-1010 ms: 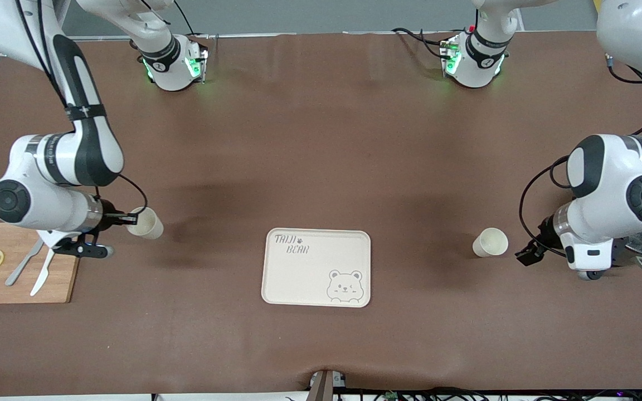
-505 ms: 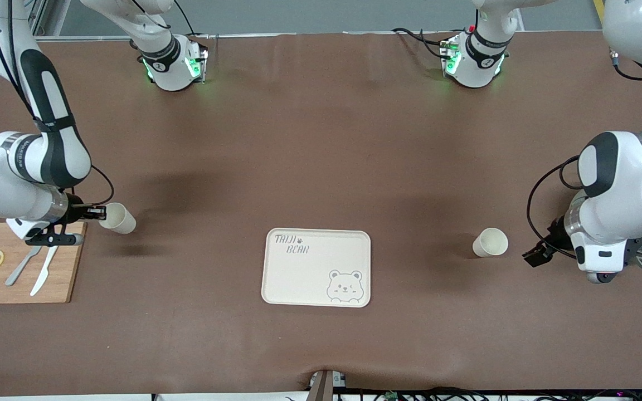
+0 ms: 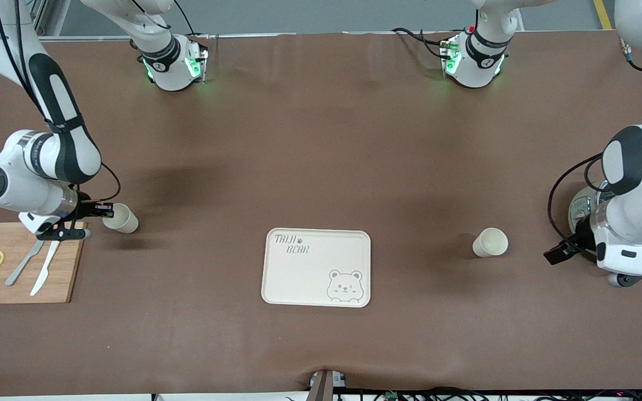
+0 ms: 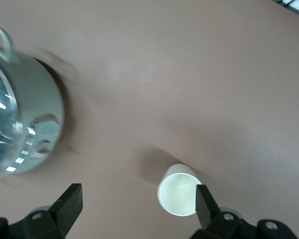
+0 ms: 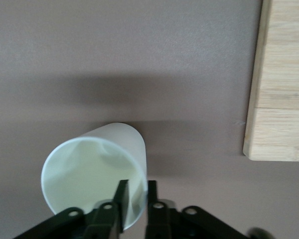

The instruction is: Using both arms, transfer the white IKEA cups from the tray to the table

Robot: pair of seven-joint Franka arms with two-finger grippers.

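One white cup [image 3: 490,242] stands upright on the brown table, toward the left arm's end. My left gripper [image 3: 559,253] is open and empty, well above the table and apart from it. In the left wrist view the cup [image 4: 178,195] sits close to one fingertip [image 4: 202,199] of the open left gripper [image 4: 137,196]. My right gripper [image 3: 103,211] is opening on the wall of the other white cup [image 3: 121,218], letting go of its rim just over the table beside the cutting board. The right wrist view shows that cup's rim between the right gripper's parted fingers.
A cream bear-printed tray [image 3: 316,267] lies mid-table, nearer the camera. A wooden cutting board [image 3: 20,278] with lemon slices, and two knives lies at the right arm's end; its edge shows in the right wrist view [image 5: 279,79]. A glass-lidded metal pot [image 4: 20,129] stands under the left arm.
My right gripper carried its cup toward the right arm's end of the table, up to the cutting board. My left gripper drew back from the standing cup toward the left arm's end.
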